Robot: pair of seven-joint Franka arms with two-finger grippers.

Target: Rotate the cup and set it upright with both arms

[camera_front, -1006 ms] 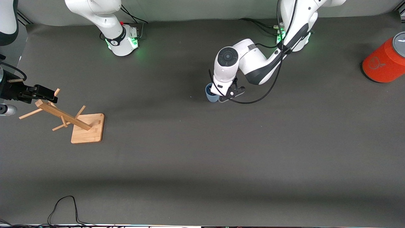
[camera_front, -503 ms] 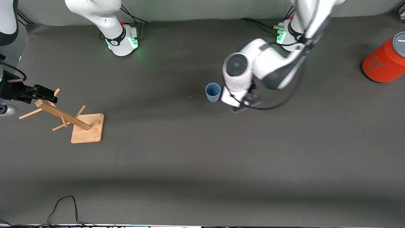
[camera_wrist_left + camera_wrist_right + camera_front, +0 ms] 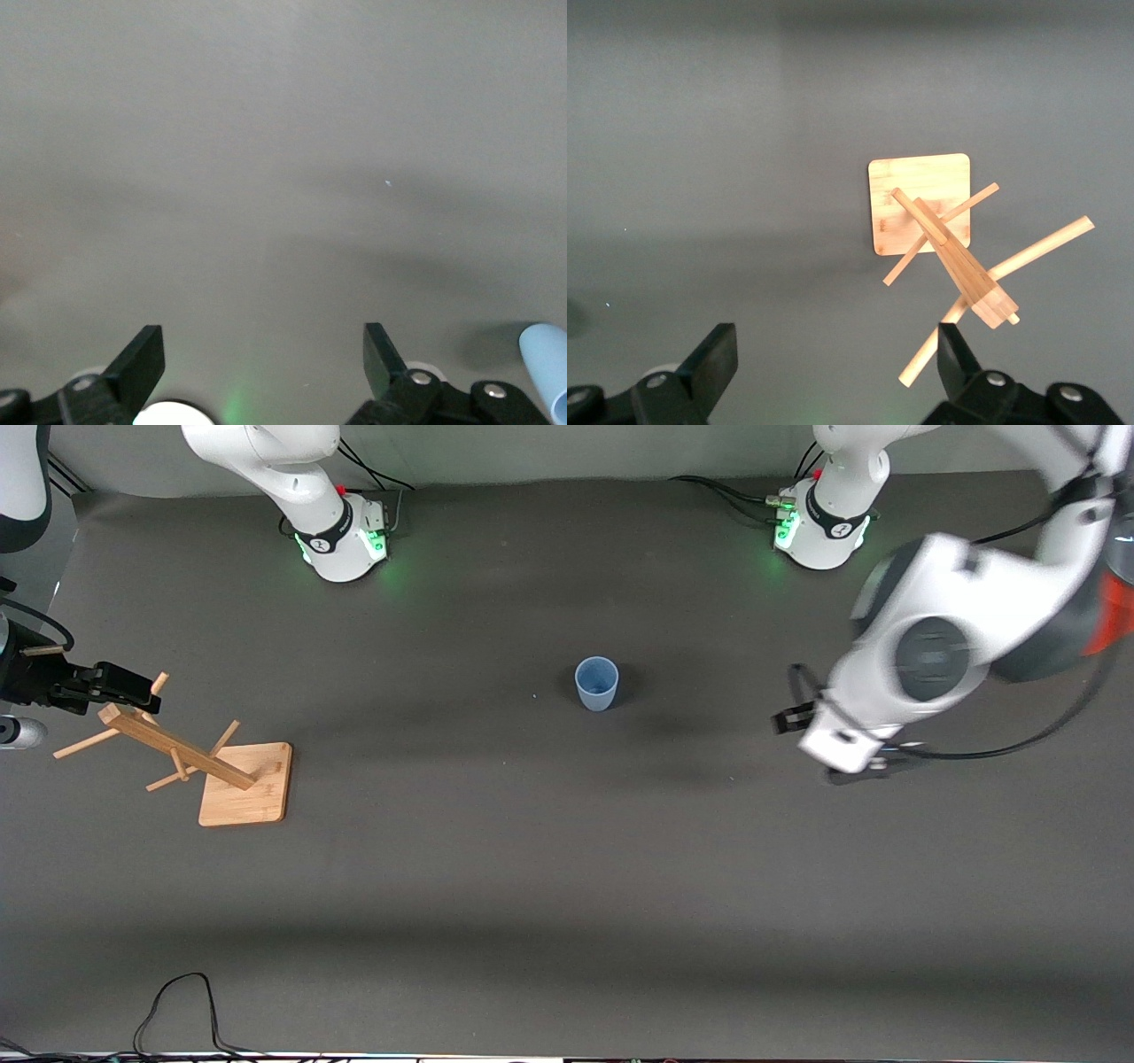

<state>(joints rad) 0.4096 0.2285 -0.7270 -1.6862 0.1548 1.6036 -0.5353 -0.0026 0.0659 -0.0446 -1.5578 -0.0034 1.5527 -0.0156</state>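
Wooden peg rack point(image 3: 213, 766) upright near right arm's end; black cable point(image 3: 177, 1005) at table's near edge.

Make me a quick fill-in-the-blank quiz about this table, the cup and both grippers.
1. The blue cup stands ____ on the table, rim up.
2. The left gripper is open and holds ____.
3. The right gripper hangs open over the wooden ____.
4. The rack's post rises from a flat square ____.

Missing words: upright; nothing; rack; base
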